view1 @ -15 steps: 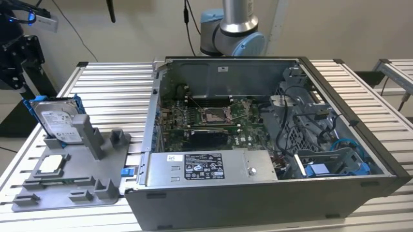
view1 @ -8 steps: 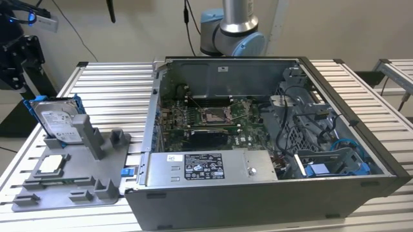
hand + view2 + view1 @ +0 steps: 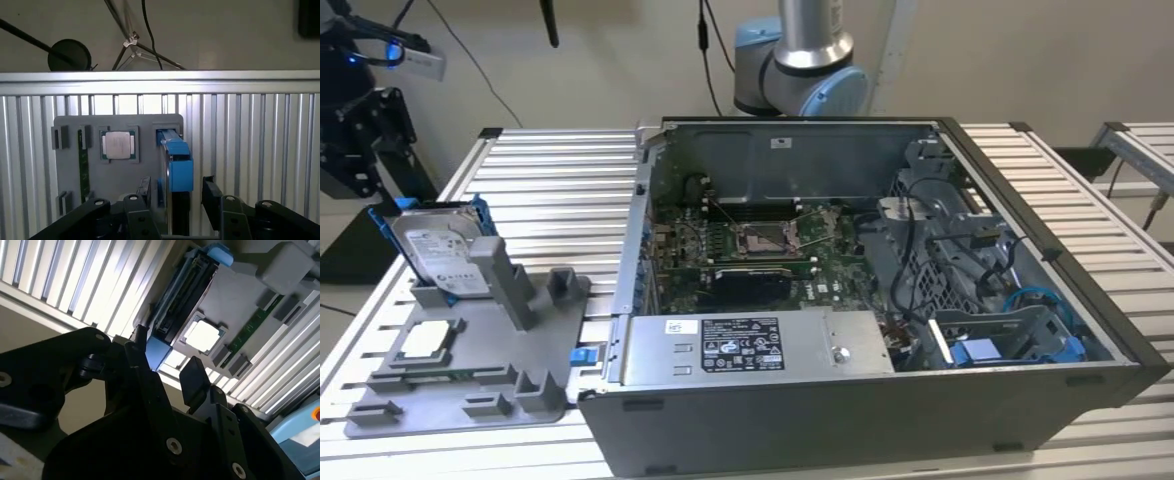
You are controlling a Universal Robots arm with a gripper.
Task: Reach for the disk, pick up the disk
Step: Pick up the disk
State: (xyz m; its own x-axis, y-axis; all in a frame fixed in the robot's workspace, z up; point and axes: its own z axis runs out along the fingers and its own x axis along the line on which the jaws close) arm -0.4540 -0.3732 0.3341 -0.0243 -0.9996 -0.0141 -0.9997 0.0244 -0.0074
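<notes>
The disk point(image 3: 438, 250) stands on edge in a slot of the grey holder point(image 3: 467, 385) at the exterior view's left, silver with a white label and a blue bracket. In both wrist views I look down on its thin edge and blue bracket, the disk point(image 3: 175, 162) point(image 3: 182, 300) lying in line with the gap between my fingers. My gripper point(image 3: 177, 192) point(image 3: 167, 365) is open above it, one black finger point(image 3: 145, 190) on each side. Nothing is held.
The holder also carries a square silver processor chip point(image 3: 119, 145) and a green memory stick point(image 3: 83, 165). An open computer case point(image 3: 881, 300) with a grey power supply point(image 3: 747, 345) stands close on the exterior view's right. Black equipment point(image 3: 360, 120) stands at the table's far left.
</notes>
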